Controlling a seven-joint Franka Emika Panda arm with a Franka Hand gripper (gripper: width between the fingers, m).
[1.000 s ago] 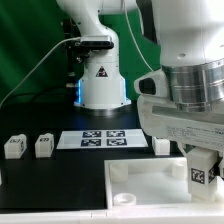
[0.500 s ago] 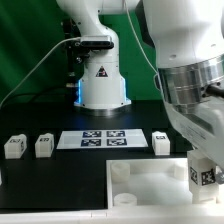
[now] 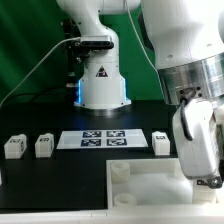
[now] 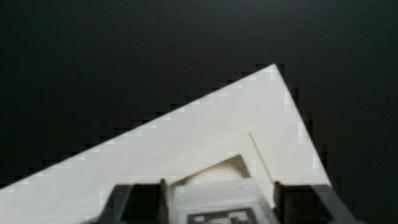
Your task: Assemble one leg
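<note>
Turned about the leg's upright axis since a second ago, the gripper (image 4: 217, 203) clamps the tagged leg (image 4: 224, 214) upright in the tabletop (image 3: 140, 186) corner beneath it, apparently screwing it into a socket, while spare legs (image 3: 44, 146) wait well away.

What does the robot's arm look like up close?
The arm is fat, round and glossy white, with a grey ring near its wrist. Its base at the back is white too, with a black warning triangle, a black cap and a blue glow low down. A thin pale cable trails off beside it. The end effector has two dark, flat fingers.
</note>
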